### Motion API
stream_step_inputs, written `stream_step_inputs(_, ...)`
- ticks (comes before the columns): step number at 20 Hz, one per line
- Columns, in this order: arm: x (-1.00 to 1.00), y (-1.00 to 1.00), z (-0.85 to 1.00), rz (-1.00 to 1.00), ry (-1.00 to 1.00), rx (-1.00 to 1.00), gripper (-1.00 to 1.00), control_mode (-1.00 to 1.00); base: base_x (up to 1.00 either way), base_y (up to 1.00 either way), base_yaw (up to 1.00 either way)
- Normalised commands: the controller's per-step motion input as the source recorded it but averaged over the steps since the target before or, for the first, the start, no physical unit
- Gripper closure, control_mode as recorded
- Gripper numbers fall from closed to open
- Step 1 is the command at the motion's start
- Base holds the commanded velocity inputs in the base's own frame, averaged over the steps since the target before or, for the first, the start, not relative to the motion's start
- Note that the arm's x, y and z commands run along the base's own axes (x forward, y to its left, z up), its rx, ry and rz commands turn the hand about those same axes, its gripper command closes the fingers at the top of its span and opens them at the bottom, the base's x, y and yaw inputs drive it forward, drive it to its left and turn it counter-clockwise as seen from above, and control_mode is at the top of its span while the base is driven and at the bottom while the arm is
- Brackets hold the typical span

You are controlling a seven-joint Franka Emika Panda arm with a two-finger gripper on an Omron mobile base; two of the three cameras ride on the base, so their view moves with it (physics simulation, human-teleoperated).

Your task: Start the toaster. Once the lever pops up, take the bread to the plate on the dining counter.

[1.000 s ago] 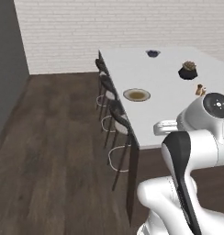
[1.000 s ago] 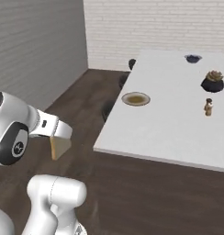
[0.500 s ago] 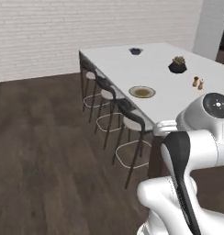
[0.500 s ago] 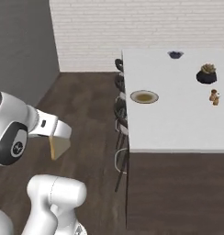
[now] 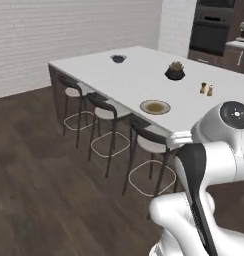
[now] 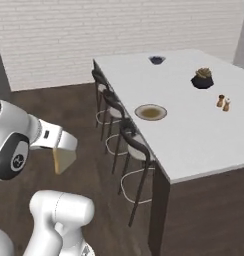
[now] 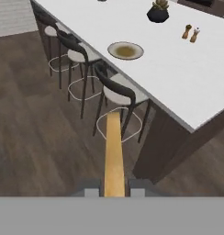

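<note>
Near the long stool-side edge of the dining counter (image 6: 194, 125): the plate (image 6: 151, 112), round and cream, bare of food. Over the dark floor short of that edge: the gripper (image 7: 114, 189), fingers clamped on the bread (image 6: 63, 158), a tan slice hanging edge-on. Three stools (image 5: 144, 145) line that edge.

In the hand view the bread (image 7: 114, 156) is seen edge-on, its lower end hidden between the fingertips (image 7: 90, 192), and the counter (image 7: 178, 73) is cut off at the top and right edges. In the left base view, the robot's own arm hides the counter's near corner. The two shakers (image 6: 223, 102) are too small to tell apart.
</note>
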Motion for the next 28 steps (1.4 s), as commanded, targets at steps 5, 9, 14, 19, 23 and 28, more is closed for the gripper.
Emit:
stream_step_inputs(5,0.00,0.00,0.00,0.00,0.00,0.00,1.00,1.00,0.72,0.85,-0.60)
stream_step_inputs(9,0.00,0.00,0.00,0.00,0.00,0.00,1.00,1.00,0.48,0.69,-0.68)
stream_step_inputs(14,0.00,0.00,0.00,0.00,0.00,0.00,1.00,1.00,0.48,0.57,-0.73)
stream_step_inputs(19,0.00,0.00,0.00,0.00,0.00,0.00,1.00,1.00,0.42,0.63,-0.70)
stream_step_inputs(23,0.00,0.00,0.00,0.00,0.00,0.00,1.00,1.00,0.12,0.92,-0.54)
stream_step_inputs(28,0.00,0.00,0.00,0.00,0.00,0.00,1.00,1.00,0.15,1.00,-0.40)
